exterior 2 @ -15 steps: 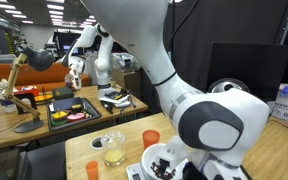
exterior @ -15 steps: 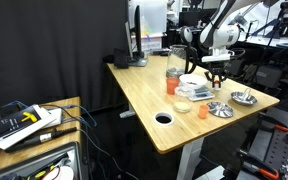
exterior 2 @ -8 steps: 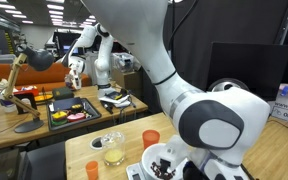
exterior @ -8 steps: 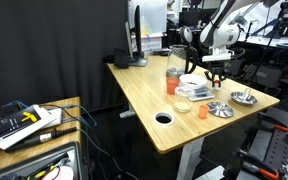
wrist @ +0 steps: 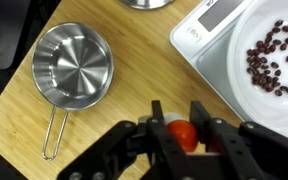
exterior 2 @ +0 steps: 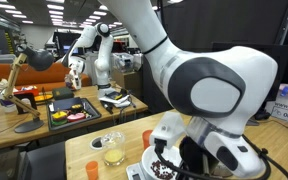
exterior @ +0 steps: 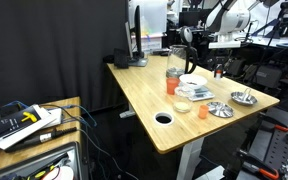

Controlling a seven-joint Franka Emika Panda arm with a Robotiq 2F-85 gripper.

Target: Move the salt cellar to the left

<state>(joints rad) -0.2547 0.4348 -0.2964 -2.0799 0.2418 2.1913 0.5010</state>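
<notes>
Above the light wooden tabletop (wrist: 14,120), the black Robotiq gripper (wrist: 179,120) clamps the small red-topped salt cellar (wrist: 182,136), its body hidden. A shiny steel saucepan (wrist: 72,65) sits empty; a frame-cropped white bowl (wrist: 239,35) holds dark beans (wrist: 274,60).

In an exterior view the camera stands far back off a table (exterior: 144,95) corner, with the arm (exterior: 224,15) small at upper right. In an exterior view it sits close beside the arm (exterior 2: 199,90), facing across the table (exterior 2: 79,155) into the room. The wrist view looks straight down from near, gripper (wrist: 178,112) at bottom centre; its bowl (wrist: 242,55) is the bowl (exterior 2: 147,158) at the close view's lower edge.
</notes>
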